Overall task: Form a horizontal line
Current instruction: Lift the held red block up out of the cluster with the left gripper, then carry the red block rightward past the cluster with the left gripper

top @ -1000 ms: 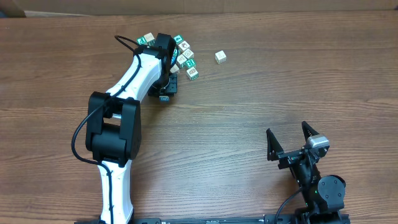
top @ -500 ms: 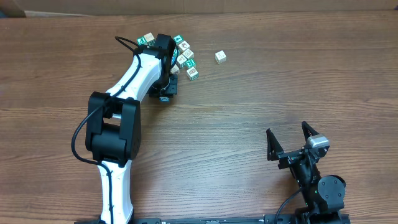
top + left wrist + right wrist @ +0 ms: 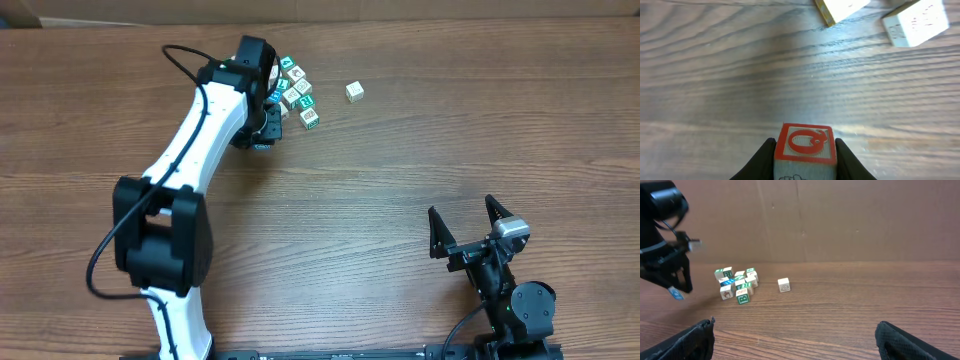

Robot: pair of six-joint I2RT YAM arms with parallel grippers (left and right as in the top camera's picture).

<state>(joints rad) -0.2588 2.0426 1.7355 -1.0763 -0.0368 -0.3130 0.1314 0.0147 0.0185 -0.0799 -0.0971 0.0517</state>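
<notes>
the left pincer (image 3: 805, 153) is clamped on one small cube (image 3: 804, 142), with a black finger pressed against each side. the cube is square, so it has no long axis. its red-framed face, which carries a round red picture, is turned up at the wrist camera and sits square to the fingers. the cube is just left of the bunch (image 3: 298, 88), at the far side of the surface (image 3: 420, 150); whether it touches the wood i cannot tell. the bunch is irregular, not a straight row. its long axis runs from the far edge toward the near one, leaning a little right in the overhead view. one lone cube (image 3: 353, 92) lies apart to its right.

against the frame a second ago, the left arm (image 3: 195, 135) has swung its elbow to the left. its wrist has moved toward the far edge and now covers the spot where a cube lay left of the bunch. the bunch and the lone cube lie as they did. the right pincer (image 3: 463, 212) has not moved; it is near the front right with its fingers spread wide.

no writing can be read. the bunch shows teal and green frames with marks too small to make out, and the faint grey lines on a cream cube in the left wrist view are blurred.
</notes>
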